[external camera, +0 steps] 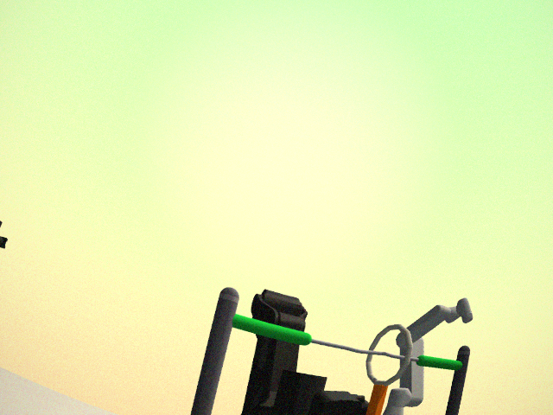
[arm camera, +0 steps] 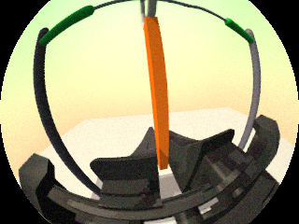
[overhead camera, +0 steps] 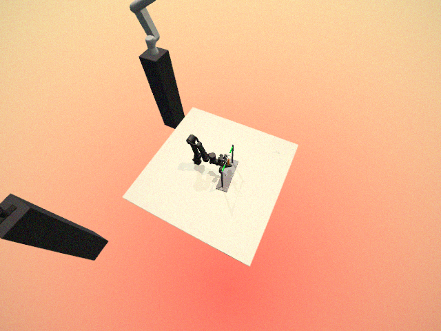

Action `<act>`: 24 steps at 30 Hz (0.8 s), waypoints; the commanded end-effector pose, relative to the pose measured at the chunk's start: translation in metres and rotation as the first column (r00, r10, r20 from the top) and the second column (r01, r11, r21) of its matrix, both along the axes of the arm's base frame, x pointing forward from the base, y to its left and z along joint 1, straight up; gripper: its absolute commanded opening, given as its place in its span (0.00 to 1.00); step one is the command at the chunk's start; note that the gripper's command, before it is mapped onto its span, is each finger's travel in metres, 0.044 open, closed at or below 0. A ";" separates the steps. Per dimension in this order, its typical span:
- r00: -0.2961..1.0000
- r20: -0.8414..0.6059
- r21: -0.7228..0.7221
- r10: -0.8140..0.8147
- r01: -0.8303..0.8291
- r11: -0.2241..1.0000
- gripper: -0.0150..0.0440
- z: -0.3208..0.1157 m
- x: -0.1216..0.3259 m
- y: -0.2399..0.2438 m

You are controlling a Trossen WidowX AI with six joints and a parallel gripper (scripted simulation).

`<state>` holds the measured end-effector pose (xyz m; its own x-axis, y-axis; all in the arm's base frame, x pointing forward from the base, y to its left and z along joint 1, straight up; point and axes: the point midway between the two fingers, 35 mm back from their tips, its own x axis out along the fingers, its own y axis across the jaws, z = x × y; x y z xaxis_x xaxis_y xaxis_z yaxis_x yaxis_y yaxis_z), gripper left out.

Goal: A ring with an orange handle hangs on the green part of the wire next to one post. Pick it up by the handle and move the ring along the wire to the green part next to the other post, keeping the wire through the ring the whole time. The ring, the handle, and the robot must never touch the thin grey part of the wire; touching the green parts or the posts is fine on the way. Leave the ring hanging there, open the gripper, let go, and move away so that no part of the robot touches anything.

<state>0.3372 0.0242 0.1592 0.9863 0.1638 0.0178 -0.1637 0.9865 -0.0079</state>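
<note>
The pale ring point(external camera: 367, 366) is around the thin grey wire point(external camera: 330, 344) point(arm camera: 196, 7), nearer the right green part point(external camera: 440, 362) than the left green part point(external camera: 272, 329) in the exterior view. The wire passes behind or across the ring's right rim there; I cannot tell whether they touch. The orange handle point(external camera: 377, 399) point(arm camera: 158, 93) point(overhead camera: 228, 161) hangs below the ring, slightly tilted. My gripper point(arm camera: 153, 130) is shut on the handle's lower part, below the wire. The ring's top is cut off in the wrist view.
Two dark posts point(external camera: 214, 353) point(external camera: 456, 384) point(arm camera: 41, 84) point(arm camera: 256, 84) hold the wire's ends. They stand on a grey base plate point(overhead camera: 229, 178) on the white table top point(overhead camera: 171, 185). A grey arm point(overhead camera: 147, 23) stands on a dark pedestal point(overhead camera: 162, 85) beyond the table.
</note>
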 end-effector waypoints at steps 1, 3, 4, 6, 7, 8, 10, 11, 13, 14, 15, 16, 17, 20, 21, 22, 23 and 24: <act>1.000 0.003 -0.009 -0.004 0.004 1.000 0.00 0.000 -0.001 0.003; 1.000 0.003 -0.010 -0.006 0.006 1.000 0.00 0.000 -0.001 0.005; 1.000 0.003 -0.011 -0.007 0.007 1.000 0.00 0.000 -0.001 0.006; 1.000 0.003 -0.010 -0.010 0.010 1.000 0.00 0.000 -0.002 0.008; 1.000 0.003 -0.010 -0.012 0.012 1.000 0.00 0.000 -0.002 0.009; 1.000 0.003 -0.010 -0.014 0.014 1.000 0.00 0.000 -0.002 0.010; 1.000 0.003 -0.008 -0.017 0.017 1.000 0.00 0.000 -0.002 0.012; 1.000 0.003 -0.007 -0.018 0.018 1.000 0.00 0.000 -0.002 0.013; 1.000 0.003 -0.005 -0.021 0.021 1.000 0.00 0.000 -0.002 0.015; 1.000 0.001 -0.005 -0.022 0.022 1.000 0.00 0.000 -0.003 0.015; 1.000 -0.003 -0.006 -0.022 0.022 1.000 0.00 0.000 -0.003 0.016; 1.000 -0.008 -0.006 -0.022 0.022 1.000 0.00 0.000 -0.004 0.016; 1.000 -0.013 -0.006 -0.023 0.023 1.000 0.00 0.000 -0.004 0.016; 0.999 -0.037 -0.008 -0.025 0.025 1.000 0.00 0.000 -0.007 0.018; 0.999 -0.047 -0.008 -0.026 0.026 1.000 0.00 0.001 -0.009 0.019; 0.998 -0.058 -0.009 -0.027 0.027 1.000 0.00 0.001 -0.010 0.020; 0.997 -0.069 -0.009 -0.029 0.029 1.000 0.00 0.001 -0.012 0.021; 0.996 -0.078 -0.009 -0.031 0.030 1.000 0.00 0.001 -0.013 0.023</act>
<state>0.3275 0.0433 0.1560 0.9895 0.1353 -0.0500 -0.1359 0.9907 -0.0097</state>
